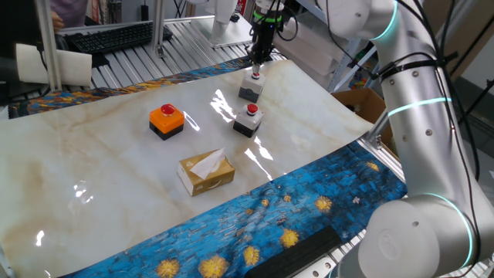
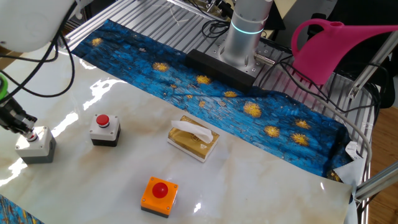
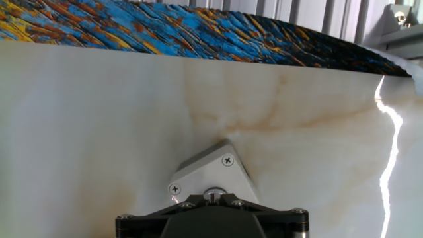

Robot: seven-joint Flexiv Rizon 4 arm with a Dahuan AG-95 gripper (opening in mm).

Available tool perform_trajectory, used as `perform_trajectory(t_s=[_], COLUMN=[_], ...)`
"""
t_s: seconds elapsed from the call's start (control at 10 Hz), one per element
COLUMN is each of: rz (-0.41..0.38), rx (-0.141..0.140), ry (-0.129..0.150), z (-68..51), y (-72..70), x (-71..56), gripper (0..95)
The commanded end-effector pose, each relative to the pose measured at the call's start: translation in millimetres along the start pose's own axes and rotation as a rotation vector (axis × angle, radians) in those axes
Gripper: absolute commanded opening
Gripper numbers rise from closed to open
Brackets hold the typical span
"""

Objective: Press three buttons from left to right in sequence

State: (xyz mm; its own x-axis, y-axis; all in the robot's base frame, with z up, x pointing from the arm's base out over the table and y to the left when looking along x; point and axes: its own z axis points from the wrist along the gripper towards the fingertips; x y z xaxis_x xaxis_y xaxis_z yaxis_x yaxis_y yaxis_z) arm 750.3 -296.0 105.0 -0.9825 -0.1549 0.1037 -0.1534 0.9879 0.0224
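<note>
Progress looks to us like the far end of the sequence. We have our gripper point(image 1: 255, 69) pointing straight down onto the grey-white button point(image 1: 251, 86) at the far edge of the marble sheet point(image 1: 93, 177), its tips on or just above the red cap. In the other fixed view the same gripper point(image 2: 32, 132) sits over that box point(image 2: 36, 144) and hides most of the cap. The pincer is closed with nothing held between its fingers; we use the joined tips as a single pressing point. In the hand view we see only a white corner of this button box point(image 3: 215, 173) below the gripper body, so we cannot tell from there whether the cap is pushed in.

Our other two targets stand apart from the arm: the orange-topped button point(image 1: 166, 120) toward the left of the sheet, and the second grey-white button point(image 1: 248, 120) between it and the one under the gripper. A tan tissue box point(image 1: 206, 171) lies nearer the front and plays no part.

Which end counts as left depends on the viewpoint, so we judge cautiously: if the order starts at the orange one, we are at the last press; if not, two presses remain. No frame shows whether a button has been pressed.
</note>
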Motion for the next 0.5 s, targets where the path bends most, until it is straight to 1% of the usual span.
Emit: perform_trajectory(t_s=[0.1, 0.3, 0.4, 0.5], rz=[0.005, 0.003, -0.007, -0.015], rx=[0.006, 0.009, 0.015, 0.017], ry=[-0.011, -0.015, -0.027, -0.029], z=[1.8, 3.7, 4.9, 5.2], y=[2.4, 2.9, 3.2, 3.2], x=[6.1, 5.5, 5.2, 5.2], gripper=[0.0, 0.0, 0.0, 0.0])
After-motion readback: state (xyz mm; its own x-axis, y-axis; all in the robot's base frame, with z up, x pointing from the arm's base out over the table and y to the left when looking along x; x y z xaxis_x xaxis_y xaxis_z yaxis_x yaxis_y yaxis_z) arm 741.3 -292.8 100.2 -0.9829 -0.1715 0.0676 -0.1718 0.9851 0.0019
